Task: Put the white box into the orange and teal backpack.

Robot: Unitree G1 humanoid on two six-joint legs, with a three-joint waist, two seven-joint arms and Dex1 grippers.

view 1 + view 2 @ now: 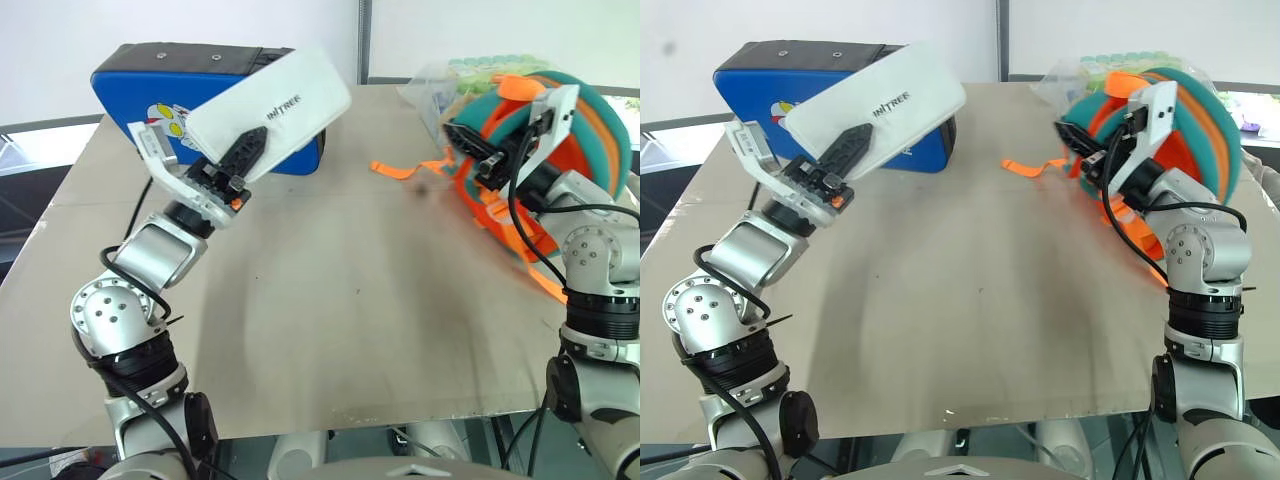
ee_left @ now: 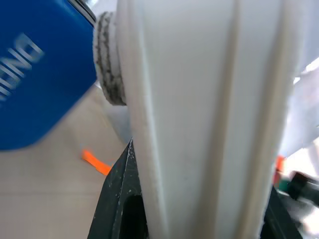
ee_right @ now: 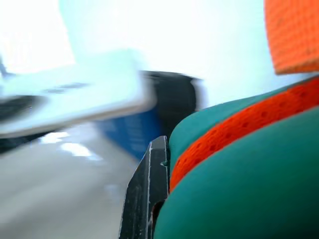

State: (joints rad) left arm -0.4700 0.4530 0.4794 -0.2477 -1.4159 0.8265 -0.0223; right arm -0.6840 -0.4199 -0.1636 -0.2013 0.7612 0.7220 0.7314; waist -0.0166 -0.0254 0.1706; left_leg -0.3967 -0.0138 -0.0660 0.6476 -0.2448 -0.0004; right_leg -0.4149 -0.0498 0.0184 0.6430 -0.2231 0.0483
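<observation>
One white box (image 1: 272, 108): flat, smooth plastic, rounded corners, dark lettering; clamped in the left gripper (image 1: 240, 160), raised tilted above the table (image 1: 330, 300). One orange and teal backpack (image 1: 570, 130): padded fabric with mesh trim, loose orange straps, at the table's far right; right gripper (image 1: 470, 150) closed on its teal rim. One blue padded case (image 1: 150, 85) behind the box. Table: matte beige board, scuffed; white wall behind.
</observation>
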